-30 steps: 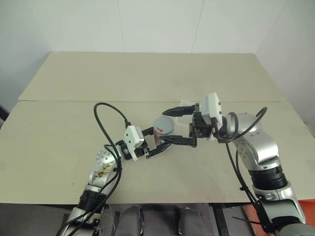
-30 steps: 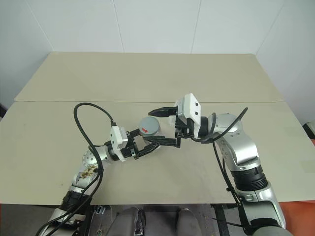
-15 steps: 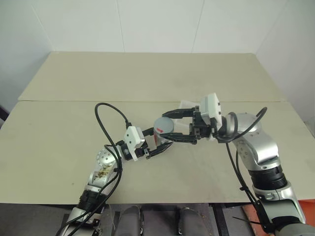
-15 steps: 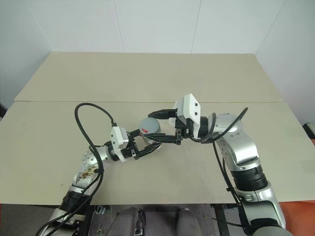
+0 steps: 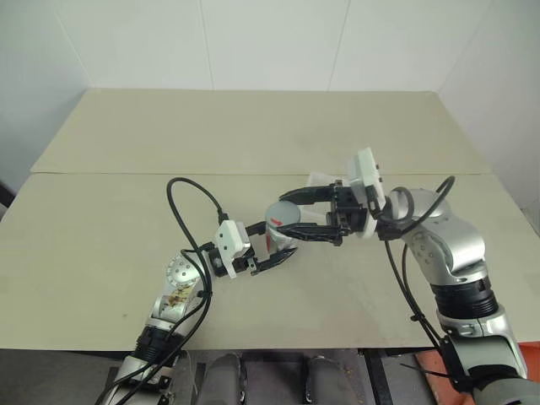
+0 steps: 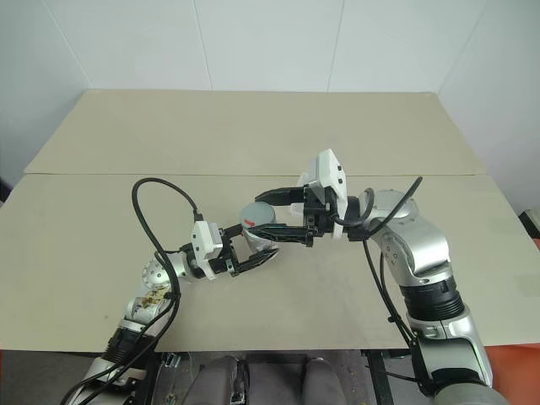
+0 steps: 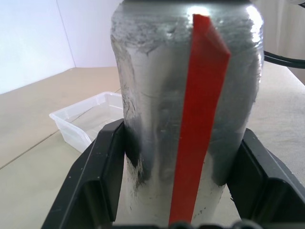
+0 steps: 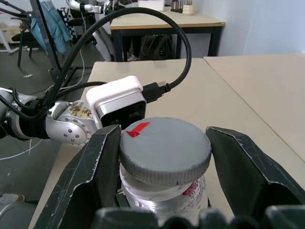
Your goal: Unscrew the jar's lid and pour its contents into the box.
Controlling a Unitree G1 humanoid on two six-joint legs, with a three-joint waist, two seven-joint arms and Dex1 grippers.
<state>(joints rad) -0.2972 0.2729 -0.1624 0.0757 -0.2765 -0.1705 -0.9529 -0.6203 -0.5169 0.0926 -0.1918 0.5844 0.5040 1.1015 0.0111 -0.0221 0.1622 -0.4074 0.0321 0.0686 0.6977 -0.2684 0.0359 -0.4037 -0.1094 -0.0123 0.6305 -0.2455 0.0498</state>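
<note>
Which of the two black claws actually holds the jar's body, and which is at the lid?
The left tool clamps the jar by its body; the right tool straddles the grey lid.

The middle of the table (image 5: 126,211) is crowded: the left gripper (image 5: 283,253) is clamped on the jar (image 5: 274,236) from the near side, and the right gripper (image 5: 291,215) brackets the lid (image 8: 164,148) from the right edge side. The box (image 7: 88,117) lies just behind them. The far half and the left side offer open passage.
</note>
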